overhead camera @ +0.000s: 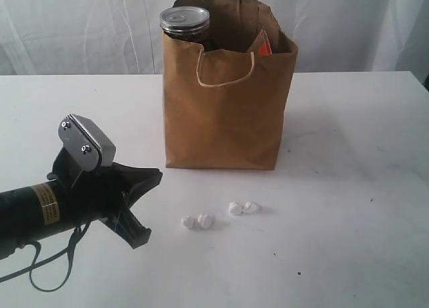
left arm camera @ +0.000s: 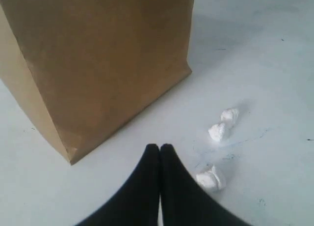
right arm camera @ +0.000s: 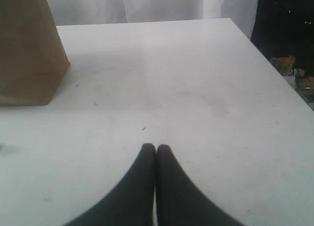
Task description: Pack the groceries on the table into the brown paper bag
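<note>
Left pincer (left arm camera: pixel 159 147) and right pincer (right arm camera: pixel 156 148) sit closed, with seemingly four small white lumps (overhead camera: pixel 206 220) beside one brown paper bag (overhead camera: pixel 224 114).

A staged robot test area: a plain white desk (overhead camera: pixel 348 187), a white curtain (overhead camera: pixel 80 27) hung as a backdrop far ahead of the left pincer (left arm camera: pixel 160 147), and dark clutter (right arm camera: pixel 289 66), perhaps a soft toy, past the desk's edge.

Can (overhead camera: pixel 184 19) mostly hidden inside bag (overhead camera: pixel 224 120), orange pouch (overhead camera: pixel 263 47) barely showing, left arm (overhead camera: pixel 27 211) cropped
</note>
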